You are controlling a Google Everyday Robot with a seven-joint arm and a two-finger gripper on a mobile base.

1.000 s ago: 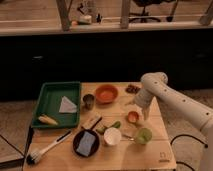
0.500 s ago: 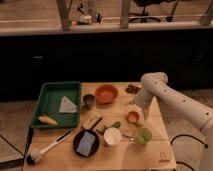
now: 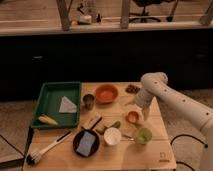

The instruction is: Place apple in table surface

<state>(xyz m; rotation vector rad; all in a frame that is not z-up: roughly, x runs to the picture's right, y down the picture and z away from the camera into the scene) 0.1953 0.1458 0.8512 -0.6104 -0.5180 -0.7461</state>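
The apple (image 3: 132, 117), small and red-orange with a lighter patch, is on the light wooden table surface (image 3: 150, 152), right of centre. My gripper (image 3: 143, 111) hangs down from the white arm (image 3: 152, 84), right beside the apple on its right. The gripper is open and does not hold the apple; the apple rests on the wood.
Close around the apple are a light-green round object (image 3: 143, 135), a white bowl (image 3: 112, 136), an orange bowl (image 3: 106, 93), a metal cup (image 3: 88, 101) and a black pan (image 3: 86, 142). A green tray (image 3: 50, 95) stands at the left. A brush (image 3: 47, 150) lies at the front left.
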